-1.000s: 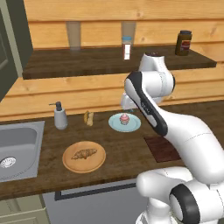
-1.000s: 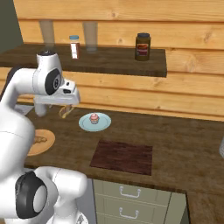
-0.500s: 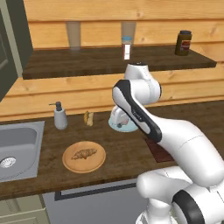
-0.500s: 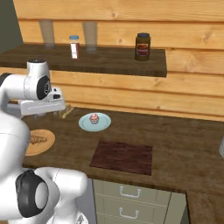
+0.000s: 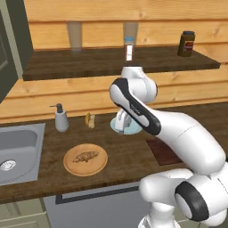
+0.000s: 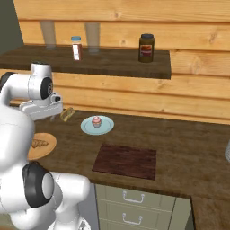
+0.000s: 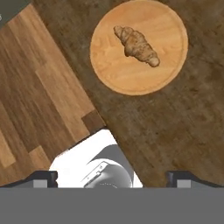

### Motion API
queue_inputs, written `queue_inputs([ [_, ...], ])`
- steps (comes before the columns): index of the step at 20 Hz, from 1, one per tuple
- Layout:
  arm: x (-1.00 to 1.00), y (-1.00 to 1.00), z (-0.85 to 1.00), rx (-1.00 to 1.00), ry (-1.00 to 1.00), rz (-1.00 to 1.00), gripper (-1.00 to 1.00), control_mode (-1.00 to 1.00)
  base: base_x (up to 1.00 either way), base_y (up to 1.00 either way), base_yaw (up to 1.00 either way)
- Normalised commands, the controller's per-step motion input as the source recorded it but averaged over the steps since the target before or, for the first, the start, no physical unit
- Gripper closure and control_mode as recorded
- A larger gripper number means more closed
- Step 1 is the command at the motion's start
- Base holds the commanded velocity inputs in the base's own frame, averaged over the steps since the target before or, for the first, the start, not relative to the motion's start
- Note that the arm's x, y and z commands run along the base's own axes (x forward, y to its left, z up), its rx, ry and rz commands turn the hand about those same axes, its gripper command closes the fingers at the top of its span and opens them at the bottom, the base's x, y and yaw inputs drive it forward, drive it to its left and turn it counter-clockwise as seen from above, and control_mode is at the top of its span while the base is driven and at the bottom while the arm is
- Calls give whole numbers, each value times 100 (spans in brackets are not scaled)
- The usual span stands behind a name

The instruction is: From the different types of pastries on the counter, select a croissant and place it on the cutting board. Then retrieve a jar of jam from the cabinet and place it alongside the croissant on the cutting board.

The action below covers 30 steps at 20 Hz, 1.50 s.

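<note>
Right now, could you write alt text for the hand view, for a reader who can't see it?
A croissant lies on a round wooden plate on a dark wood counter, seen from above. The open gripper shows two dark fingertips at the bottom, and wood flooring runs beyond the counter edge.

The arm [image 5: 133,95] has shifted slightly to the left in the left base view; one second ago it stood right of the middle, and now it hides part of the blue plate [image 5: 129,129]. In the right base view the hand [image 6: 41,108] has moved to the left edge. The gripper [image 7: 111,178] has opened a little wider.
</note>
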Motion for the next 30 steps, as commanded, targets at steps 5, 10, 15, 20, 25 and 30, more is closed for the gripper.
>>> queue_inputs([
  [5,0,3,-1,0,3,4,-100,-100,0,0,0],
  [10,-20,54,-53,1,0,9,-100,-100,0,0,0],
  [15,-7,66,-59,6,0,11,-100,-100,0,0,0],
  [20,0,48,-47,7,0,14,-100,-100,0,0,0],
  [25,6,32,-20,1,0,15,-100,-100,0,0,0],
  [30,8,0,-1,0,0,5,-100,-100,0,0,0],
])
